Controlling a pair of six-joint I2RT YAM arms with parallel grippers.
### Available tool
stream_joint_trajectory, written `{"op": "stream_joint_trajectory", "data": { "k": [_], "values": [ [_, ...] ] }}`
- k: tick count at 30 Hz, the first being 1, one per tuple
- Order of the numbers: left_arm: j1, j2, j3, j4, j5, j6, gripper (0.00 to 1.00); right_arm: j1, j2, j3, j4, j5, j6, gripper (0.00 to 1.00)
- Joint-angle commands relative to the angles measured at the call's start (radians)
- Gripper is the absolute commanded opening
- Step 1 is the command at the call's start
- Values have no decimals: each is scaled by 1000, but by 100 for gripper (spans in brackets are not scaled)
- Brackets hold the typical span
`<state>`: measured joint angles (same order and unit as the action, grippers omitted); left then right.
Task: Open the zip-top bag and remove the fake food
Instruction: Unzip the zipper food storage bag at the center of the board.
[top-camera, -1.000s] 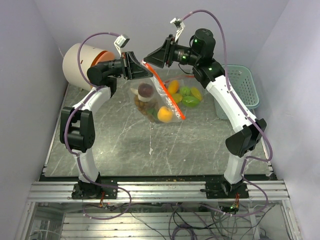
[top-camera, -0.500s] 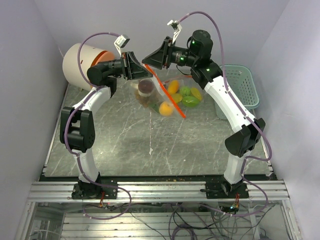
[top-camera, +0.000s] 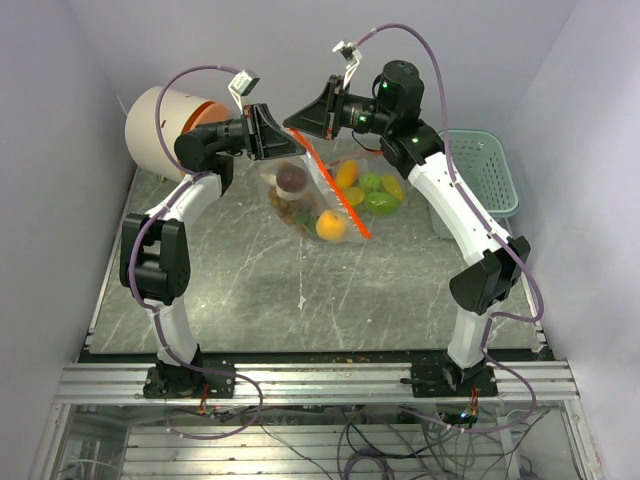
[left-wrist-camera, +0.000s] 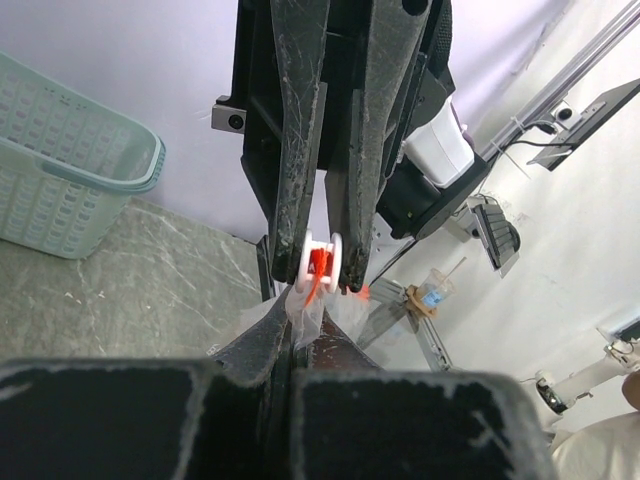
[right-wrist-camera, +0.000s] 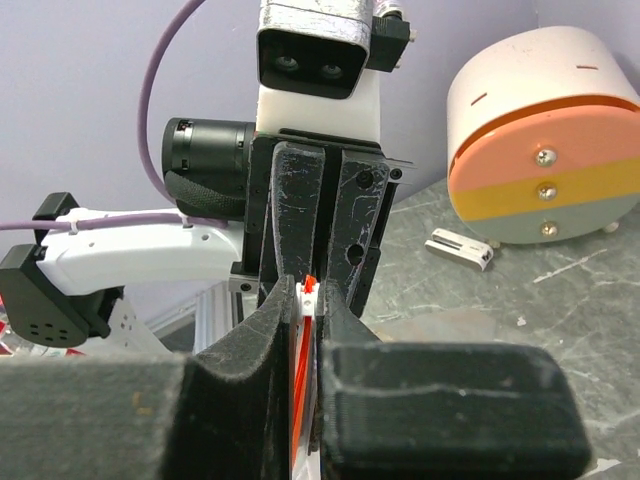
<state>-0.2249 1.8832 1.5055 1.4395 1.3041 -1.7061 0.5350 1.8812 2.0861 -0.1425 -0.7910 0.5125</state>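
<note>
As the zip-top bag (top-camera: 300, 205) hangs over the counter (top-camera: 250, 290) toward 12 o'clock, fake food (top-camera: 331, 226) inside, I see my left gripper (top-camera: 292, 150) and right gripper (top-camera: 291, 123) both pinching its mouth.

- Soft, even light from above; the walls (top-camera: 60, 150) look pale and flat.
- Shadows on the table (top-camera: 250, 290) are faint and soft-edged.
- The zip-top bag (top-camera: 318, 195) shows small white glints.
- Close to each wrist lens, the left gripper (left-wrist-camera: 292, 335) and right gripper (right-wrist-camera: 308, 320) blur into dark masses; things beyond stay sharp.
- The left wrist view's right side is nearly washed out.
</note>
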Motion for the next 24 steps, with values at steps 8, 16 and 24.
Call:
{"op": "stream_joint_trajectory", "data": {
  "k": [8, 16, 24],
  "values": [
    [89, 21, 50, 282, -117, -29, 7, 0, -51, -78, -37, 44, -57, 0],
    [176, 42, 77, 263, -165, -26, 7, -4, -125, -173, -78, 74, -112, 0],
    [294, 11, 2, 115, -279, 108, 7, -29, -212, -296, -123, 106, -165, 0]
  ]
}}
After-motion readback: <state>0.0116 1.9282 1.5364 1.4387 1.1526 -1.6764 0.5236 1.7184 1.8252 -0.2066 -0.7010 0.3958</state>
